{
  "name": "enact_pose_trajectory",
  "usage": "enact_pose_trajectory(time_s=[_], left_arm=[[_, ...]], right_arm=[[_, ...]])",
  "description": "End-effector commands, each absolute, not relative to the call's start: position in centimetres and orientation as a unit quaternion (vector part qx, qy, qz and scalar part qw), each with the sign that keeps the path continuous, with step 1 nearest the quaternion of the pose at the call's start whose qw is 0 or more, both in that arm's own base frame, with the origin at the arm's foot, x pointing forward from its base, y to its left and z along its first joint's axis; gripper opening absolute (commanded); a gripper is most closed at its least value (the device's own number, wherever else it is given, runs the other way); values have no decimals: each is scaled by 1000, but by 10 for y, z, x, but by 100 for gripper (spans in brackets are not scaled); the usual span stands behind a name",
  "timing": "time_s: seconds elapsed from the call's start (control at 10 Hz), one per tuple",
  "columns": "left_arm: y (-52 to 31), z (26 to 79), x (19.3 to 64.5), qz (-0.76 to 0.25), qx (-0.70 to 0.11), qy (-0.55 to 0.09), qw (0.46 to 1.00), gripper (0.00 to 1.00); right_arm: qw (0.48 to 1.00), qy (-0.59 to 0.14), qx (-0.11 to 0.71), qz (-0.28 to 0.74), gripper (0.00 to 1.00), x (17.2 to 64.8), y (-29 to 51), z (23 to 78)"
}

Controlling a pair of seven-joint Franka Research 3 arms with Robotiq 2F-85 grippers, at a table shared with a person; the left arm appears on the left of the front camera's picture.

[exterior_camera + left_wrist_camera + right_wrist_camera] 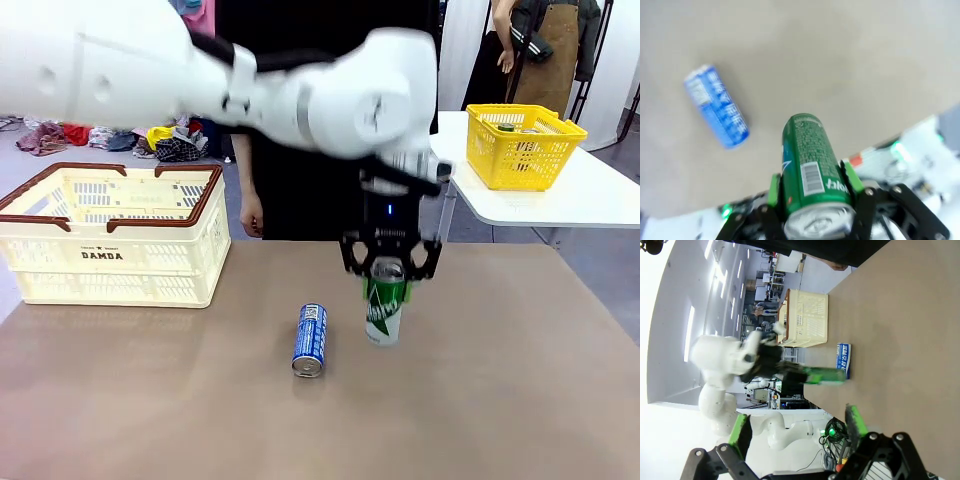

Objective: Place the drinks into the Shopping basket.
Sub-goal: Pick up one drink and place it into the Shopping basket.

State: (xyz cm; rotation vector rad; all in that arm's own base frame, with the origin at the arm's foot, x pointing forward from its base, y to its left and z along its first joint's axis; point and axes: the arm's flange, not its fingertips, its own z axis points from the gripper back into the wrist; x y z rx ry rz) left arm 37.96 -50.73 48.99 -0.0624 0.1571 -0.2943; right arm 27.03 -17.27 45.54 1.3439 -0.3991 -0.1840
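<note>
A green drink can [383,320] is held upright in the air above the middle of the brown table, and my left gripper [388,288] is shut on its upper part from above. In the left wrist view the green pads clamp both sides of the green can [807,165]. Its base does not touch the table. A blue drink can [310,339] lies on its side just left of it, also seen as the blue can [717,106]. The cream Shopping basket [115,235] stands at the table's far left. My right gripper [797,427] is open and holds nothing.
A person in black stands at the far edge, one hand [251,215] hanging beside the Shopping basket. A yellow mesh basket [525,145] sits on a white side table [580,195] at the back right. Bare tabletop lies in front and to the right.
</note>
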Motion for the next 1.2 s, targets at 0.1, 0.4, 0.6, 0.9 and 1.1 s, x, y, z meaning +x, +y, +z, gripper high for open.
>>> enact_pose_trajectory(time_s=[0.1, 0.4, 0.6, 0.9, 1.1], left_arm=[[-490, 563, 372, -198, 0, 69, 978, 0], [-485, 577, 362, -193, -5, 66, 979, 0], [-485, 577, 362, -193, -5, 66, 979, 0], [-489, 569, 366, -193, 0, 58, 980, 0], [-414, 648, 376, -167, 23, -77, 983, 0]], right_arm=[[754, -192, 623, -81, 100, 272, -173, 458], [754, -192, 623, -81, 100, 272, -173, 458], [754, -192, 623, -81, 100, 272, -173, 458], [754, -192, 623, -81, 100, 272, -173, 458], [754, -192, 623, -81, 100, 272, -173, 458]])
